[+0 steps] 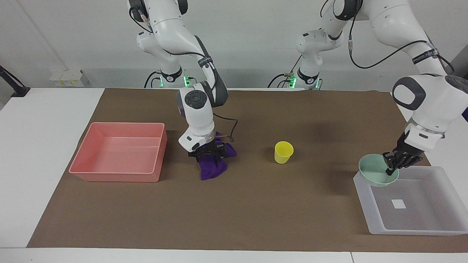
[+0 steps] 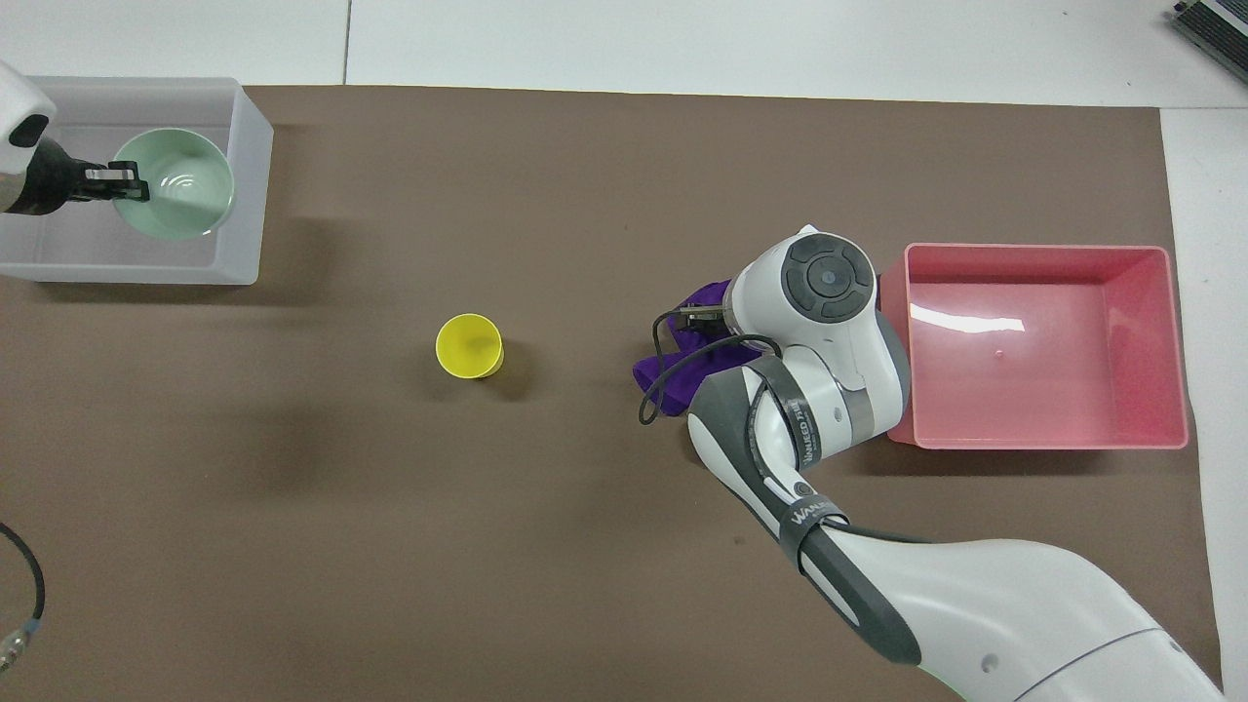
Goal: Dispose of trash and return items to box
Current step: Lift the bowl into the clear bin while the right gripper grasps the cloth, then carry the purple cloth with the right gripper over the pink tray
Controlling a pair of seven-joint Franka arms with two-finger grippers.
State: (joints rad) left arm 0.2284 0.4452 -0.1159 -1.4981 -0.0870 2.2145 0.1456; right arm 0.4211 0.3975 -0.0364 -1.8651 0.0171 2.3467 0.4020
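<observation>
Clear plastic box [image 1: 437,228] at the left arm's end of the tabletop [image 1: 256,212], pink tray [image 1: 109,175] at the right arm's. Purple cloth [image 1: 212,170] beside the tray, directly under the right tool [image 1: 207,154], spread wide, low on the fabric. Mint-green bowl [image 1: 373,171] pinched by its rim in the closed left tool [image 1: 393,168], over the box's corner nearest the robots. Yellow cup [image 1: 283,152] upright mid-mat, free.
</observation>
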